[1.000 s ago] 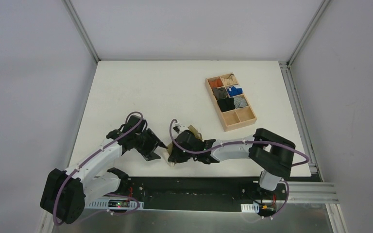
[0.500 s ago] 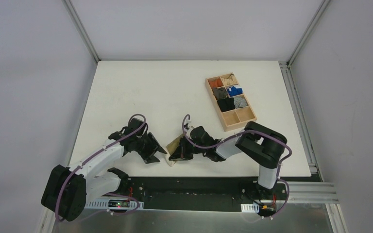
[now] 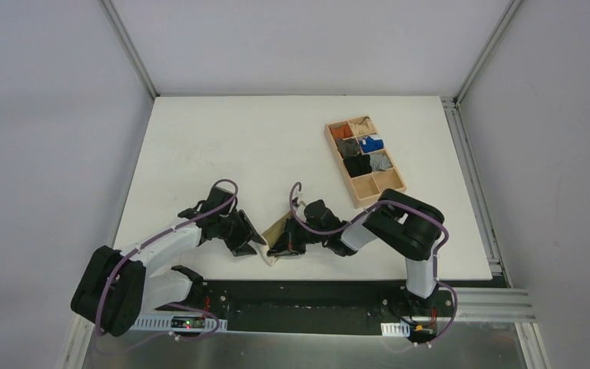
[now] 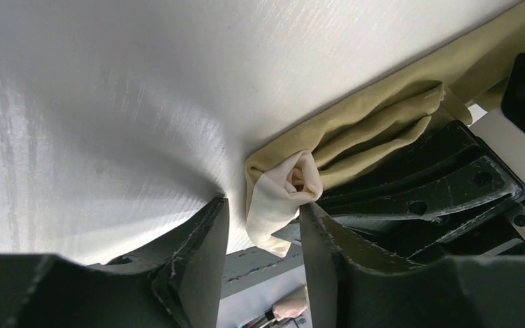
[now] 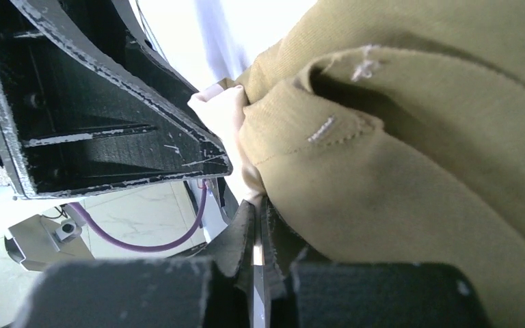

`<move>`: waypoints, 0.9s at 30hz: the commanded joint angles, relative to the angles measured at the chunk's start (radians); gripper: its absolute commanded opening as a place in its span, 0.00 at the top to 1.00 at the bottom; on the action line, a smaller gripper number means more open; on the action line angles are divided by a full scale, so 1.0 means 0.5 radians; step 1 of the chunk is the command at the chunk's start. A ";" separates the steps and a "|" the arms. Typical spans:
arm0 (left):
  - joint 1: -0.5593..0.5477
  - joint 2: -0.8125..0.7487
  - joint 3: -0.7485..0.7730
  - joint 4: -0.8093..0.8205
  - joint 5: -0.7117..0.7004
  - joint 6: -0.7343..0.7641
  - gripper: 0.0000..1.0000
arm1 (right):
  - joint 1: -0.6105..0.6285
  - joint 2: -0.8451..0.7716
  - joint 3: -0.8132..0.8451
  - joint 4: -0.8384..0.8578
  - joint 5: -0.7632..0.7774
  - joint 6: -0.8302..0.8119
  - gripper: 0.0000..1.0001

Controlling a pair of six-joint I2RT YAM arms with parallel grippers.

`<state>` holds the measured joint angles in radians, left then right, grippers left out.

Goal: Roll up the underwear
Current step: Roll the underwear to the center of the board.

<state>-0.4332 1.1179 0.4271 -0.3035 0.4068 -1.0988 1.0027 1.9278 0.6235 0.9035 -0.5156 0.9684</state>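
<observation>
The underwear [image 4: 355,137] has its rolled cream waistband end between the left gripper's [image 4: 263,208] half-open, unclamped jaws; the right gripper [image 5: 256,212], closed, seemingly pinches the cream waistband. It lies at the table's [image 3: 276,146] near edge. Rolling is midway; next, clamp and turn. No lettering legible

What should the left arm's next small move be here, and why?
Probably close the left fingers on the rolled cream-white waistband end of the olive-khaki fabric underwear: they straddle that end with a gap, while the right fingers appear shut on the cream waistband beside it.
</observation>
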 commanded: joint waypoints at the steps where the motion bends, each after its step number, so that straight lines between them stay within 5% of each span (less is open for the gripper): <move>1: -0.019 0.080 0.013 0.058 -0.037 0.074 0.60 | 0.001 0.073 0.058 -0.155 -0.108 -0.024 1.00; 5: -0.019 0.169 0.022 0.064 -0.057 0.083 0.78 | -0.005 0.027 0.102 -0.284 -0.095 -0.043 1.00; 9: -0.022 0.215 0.035 0.060 -0.032 0.065 1.00 | 0.001 -0.192 0.140 -0.684 0.098 -0.179 0.68; 12: -0.018 0.185 0.044 -0.013 -0.033 0.011 1.00 | 0.084 -0.469 0.258 -1.330 0.499 -0.482 0.53; 16: -0.020 0.036 0.048 -0.192 -0.077 -0.118 1.00 | 0.334 -0.725 0.442 -2.013 1.200 -0.751 0.48; 22: -0.026 -0.151 0.033 -0.341 -0.093 -0.289 1.00 | 0.797 -0.730 0.670 -2.264 1.994 -1.104 0.47; 27: -0.036 -0.140 0.059 -0.406 -0.084 -0.291 1.00 | 1.017 -0.531 0.906 -2.239 2.260 -1.352 0.46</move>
<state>-0.4400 1.0504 0.4427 -0.4339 0.3813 -1.2140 1.4689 1.5990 0.9836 -0.1528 0.3904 0.4469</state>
